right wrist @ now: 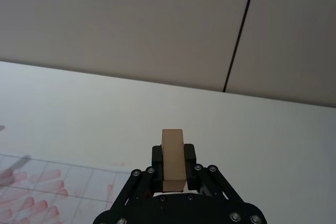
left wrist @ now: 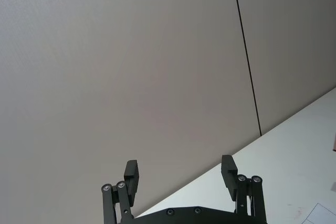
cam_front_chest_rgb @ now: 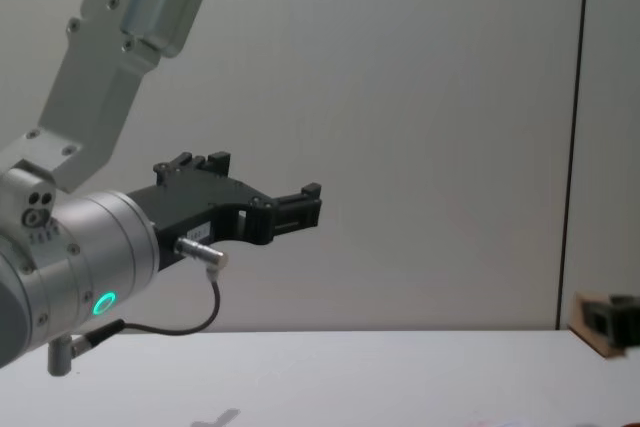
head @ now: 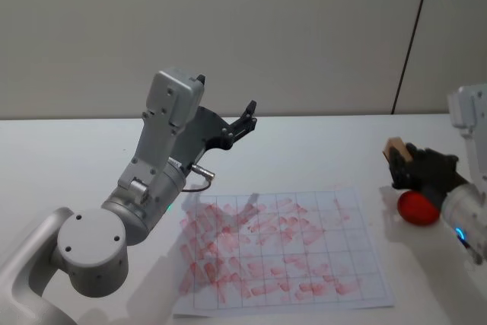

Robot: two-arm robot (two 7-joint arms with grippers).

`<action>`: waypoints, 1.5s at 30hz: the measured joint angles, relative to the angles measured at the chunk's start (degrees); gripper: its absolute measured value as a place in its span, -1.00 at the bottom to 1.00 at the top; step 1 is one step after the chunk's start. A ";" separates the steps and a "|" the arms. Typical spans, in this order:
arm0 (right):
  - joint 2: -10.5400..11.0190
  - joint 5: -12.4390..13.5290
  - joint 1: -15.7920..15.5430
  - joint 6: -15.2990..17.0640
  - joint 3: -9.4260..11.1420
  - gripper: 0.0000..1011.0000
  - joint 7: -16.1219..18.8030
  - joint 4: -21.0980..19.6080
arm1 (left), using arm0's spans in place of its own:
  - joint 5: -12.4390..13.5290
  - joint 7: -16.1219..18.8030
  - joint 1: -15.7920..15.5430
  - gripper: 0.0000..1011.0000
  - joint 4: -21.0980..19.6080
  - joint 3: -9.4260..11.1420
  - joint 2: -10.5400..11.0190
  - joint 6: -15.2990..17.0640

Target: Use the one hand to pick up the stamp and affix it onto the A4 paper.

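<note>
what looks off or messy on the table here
The A4 paper is the odd thing: its printed grid is smeared with overlapping red stamp marks, densest toward the robot's left, many crossing cell lines. It also lies slightly askew. The right end effector holds the stamp above a red ink pad. Nothing is spilled or broken.

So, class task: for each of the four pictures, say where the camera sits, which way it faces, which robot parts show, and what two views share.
Head: high up, facing down at the table, gridded paper and both arms.
Chest: low, facing across the table; left gripper raised.
Left wrist: behind the open left gripper, facing the wall.
Right wrist: behind the right gripper holding the stamp.
Shared: head and right wrist both show stamp and paper.
</note>
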 joint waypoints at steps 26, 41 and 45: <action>1.73 -1.93 -2.67 -2.35 1.39 -0.55 -0.94 5.48 | 0.00 0.00 0.00 0.98 0.00 0.00 0.00 0.00; 1.27 -2.93 -2.22 -4.77 1.23 0.14 -0.16 8.04 | 0.00 0.00 0.00 0.98 0.00 0.00 0.00 0.00; 1.27 -3.01 -2.31 -6.15 1.34 0.41 -0.15 8.01 | 0.00 0.00 0.00 0.98 0.00 0.00 0.00 0.00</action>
